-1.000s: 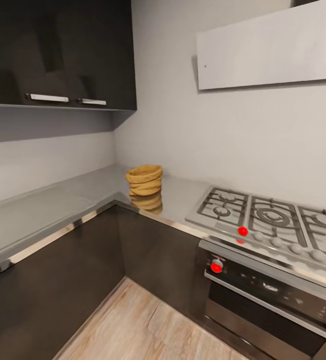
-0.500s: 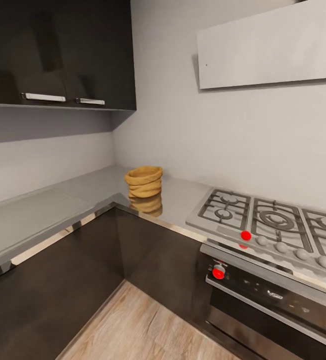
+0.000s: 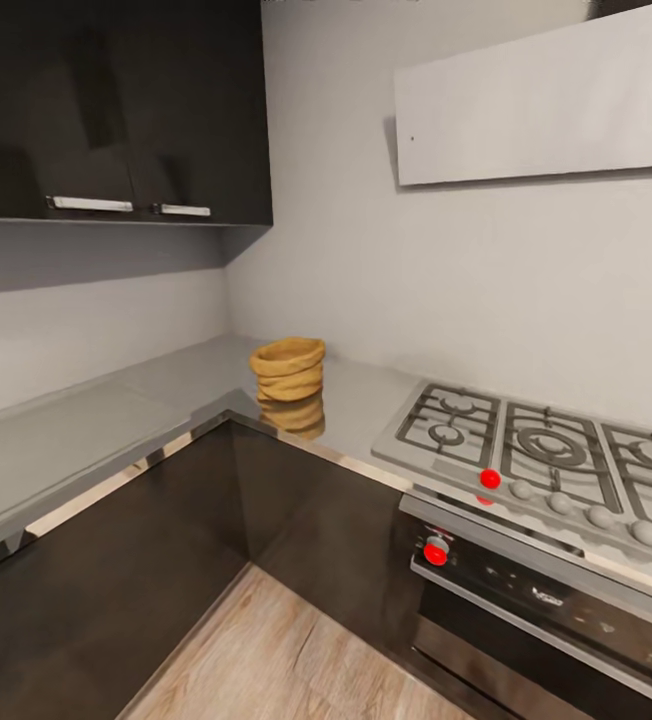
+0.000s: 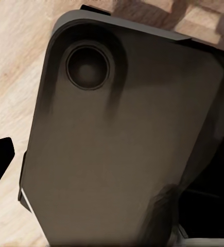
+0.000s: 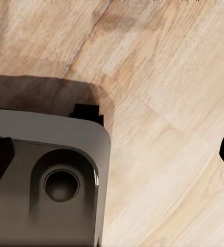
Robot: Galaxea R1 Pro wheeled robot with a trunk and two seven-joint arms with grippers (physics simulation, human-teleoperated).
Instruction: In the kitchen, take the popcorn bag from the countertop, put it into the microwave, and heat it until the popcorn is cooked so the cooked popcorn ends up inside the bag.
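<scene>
Sitting upright on countertop (image 3: 86,430) corner: popcorn bag (image 3: 288,368), near stove (image 3: 536,450). Pincer states: cannot tell.

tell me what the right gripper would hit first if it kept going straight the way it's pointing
Probably the pale wood floor, which lies ahead in the right wrist view. The robot's own dark base sits just beside that line, and depth is unclear.

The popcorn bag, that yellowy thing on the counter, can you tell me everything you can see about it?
The popcorn bag is a squat mustard-tan sack that looks like rough burlap, with a thick rolled rim and wrinkled, stacked-looking folds down its sides. It stands upright with its open top facing up, in the corner of the grey countertop, left of the stove. Its reflection shows on the shiny surface. Nothing else touches it.
</scene>
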